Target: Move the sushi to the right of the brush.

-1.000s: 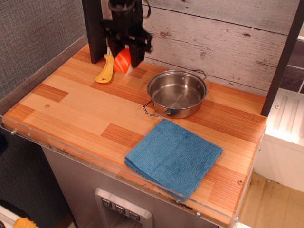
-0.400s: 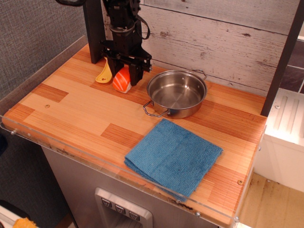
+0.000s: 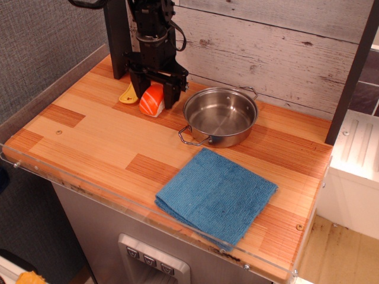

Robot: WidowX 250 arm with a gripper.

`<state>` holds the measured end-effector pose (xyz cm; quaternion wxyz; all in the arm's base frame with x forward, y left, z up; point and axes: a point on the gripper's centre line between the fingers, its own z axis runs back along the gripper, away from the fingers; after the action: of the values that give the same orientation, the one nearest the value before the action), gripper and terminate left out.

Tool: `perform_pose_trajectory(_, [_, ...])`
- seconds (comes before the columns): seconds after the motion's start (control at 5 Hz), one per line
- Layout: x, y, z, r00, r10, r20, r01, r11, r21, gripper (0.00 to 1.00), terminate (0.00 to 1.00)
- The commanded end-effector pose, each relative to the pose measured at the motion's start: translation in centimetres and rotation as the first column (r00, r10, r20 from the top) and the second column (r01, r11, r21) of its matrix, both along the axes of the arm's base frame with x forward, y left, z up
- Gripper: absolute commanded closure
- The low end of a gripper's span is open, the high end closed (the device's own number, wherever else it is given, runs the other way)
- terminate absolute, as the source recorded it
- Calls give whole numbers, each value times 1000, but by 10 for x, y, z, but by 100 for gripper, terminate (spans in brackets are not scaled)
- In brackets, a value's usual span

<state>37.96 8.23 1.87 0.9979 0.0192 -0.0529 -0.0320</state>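
Observation:
The sushi (image 3: 152, 100), orange with thin white stripes over a white base, rests on the wooden table top at the back left. My gripper (image 3: 155, 98) points straight down over it, with one finger on each side. The jaws stand slightly wider than the sushi, so the gripper is open. The yellow brush (image 3: 127, 94) lies just left of the sushi. Its far end is hidden behind one of my fingers. The sushi sits on the right side of the brush, almost touching it.
A steel pan (image 3: 220, 116) with two wire handles stands right of the sushi. A folded blue cloth (image 3: 216, 194) lies in front of the pan near the table's front edge. A dark post (image 3: 116, 41) rises behind the brush. A plank wall backs the table.
My gripper came down with the sushi from above the brush and set it on the table. The fingers have since spread a little, and one of them now covers more of the brush.

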Motion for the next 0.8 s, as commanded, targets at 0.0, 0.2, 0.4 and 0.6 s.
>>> perform_pose_trajectory(0.0, [-3, 8, 55, 993, -8, 116, 5, 1000, 21, 0, 0])
perform_pose_trajectory(0.2, [-26, 12, 82, 992, -14, 129, 12, 1000, 15, 0, 0])
perform_pose_trajectory(0.4, [-51, 15, 92, 994, -10, 109, 8, 1000, 19, 0, 0])
perform_pose_trajectory(0.6, [-65, 18, 89, 996, -15, 84, 14, 1000, 12, 0, 0])
